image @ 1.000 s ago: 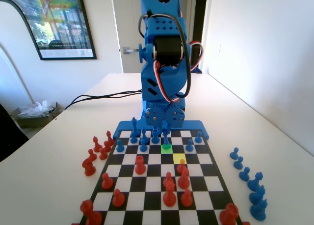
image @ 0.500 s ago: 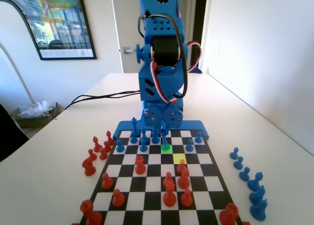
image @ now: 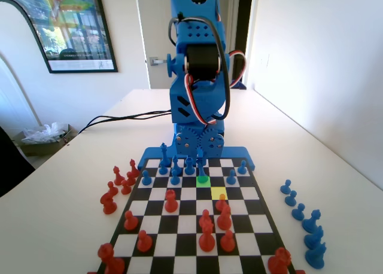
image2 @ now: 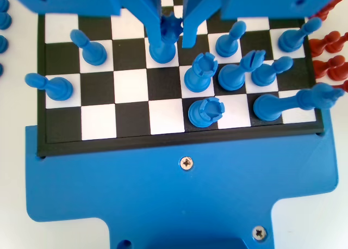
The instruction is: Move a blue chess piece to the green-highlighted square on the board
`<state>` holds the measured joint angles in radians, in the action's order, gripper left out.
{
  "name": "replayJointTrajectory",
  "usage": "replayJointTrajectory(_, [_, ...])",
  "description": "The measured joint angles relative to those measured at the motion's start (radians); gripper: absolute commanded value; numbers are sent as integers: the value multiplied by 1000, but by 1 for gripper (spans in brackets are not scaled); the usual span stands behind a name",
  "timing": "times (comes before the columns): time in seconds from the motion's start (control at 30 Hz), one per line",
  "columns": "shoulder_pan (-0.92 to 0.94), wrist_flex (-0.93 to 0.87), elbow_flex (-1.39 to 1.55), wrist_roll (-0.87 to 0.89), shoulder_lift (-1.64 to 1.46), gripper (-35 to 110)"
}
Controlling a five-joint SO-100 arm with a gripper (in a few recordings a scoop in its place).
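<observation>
The blue chess piece (image: 202,168) stands on the green-highlighted square (image: 203,180), in the third row of the board (image: 187,226) from the arm. My gripper (image: 201,160) is down over it. From the wrist view, the two jaws flank the head of this piece (image2: 169,31) closely on both sides, and my gripper (image2: 174,42) looks shut on it. Its base rests on a square of the board (image2: 130,86).
The bare yellow square (image: 218,192) lies just right of and nearer than the green one. Blue pieces crowd close by, with a rook (image2: 200,75) right beside the jaws. Red pieces (image: 206,226) hold the near half. Captured reds (image: 116,187) lie left, captured blues (image: 302,217) right.
The arm's upper part shifted slightly left a second ago and has since held still. The blue piece has stayed on the green square.
</observation>
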<state>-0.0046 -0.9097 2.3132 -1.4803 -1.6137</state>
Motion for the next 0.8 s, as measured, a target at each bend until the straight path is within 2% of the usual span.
replayJointTrajectory(0.8, [17, -48, -140, 40, 0, 11])
